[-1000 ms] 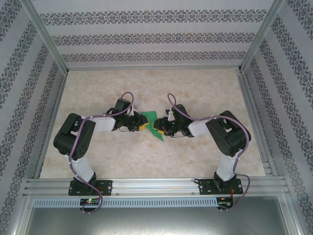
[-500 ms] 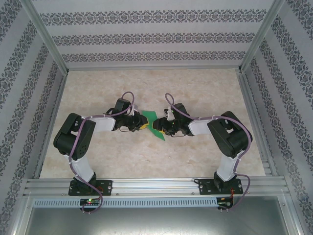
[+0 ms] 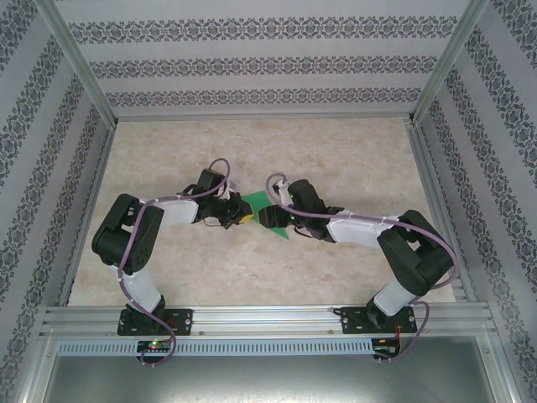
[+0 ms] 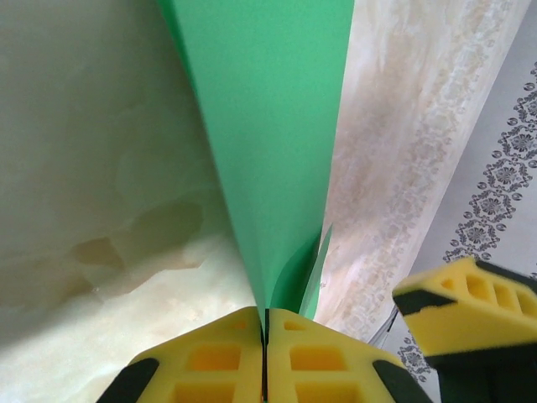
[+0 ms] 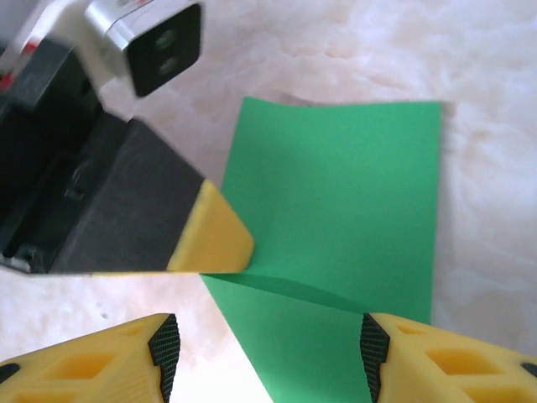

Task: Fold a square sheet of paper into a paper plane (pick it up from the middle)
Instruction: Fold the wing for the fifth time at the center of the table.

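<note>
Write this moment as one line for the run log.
left gripper: shut on green paper sheet | right gripper: open, raised above the sheet | sheet: bent, between both grippers over the table

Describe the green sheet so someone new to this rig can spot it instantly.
Start at the pale marbled table and go to its middle. There the square sheet of paper is pinched in the shut left gripper, with the open right gripper hovering above it. It is thin and bright green with a crease; the fingers beside it are yellow.
</note>
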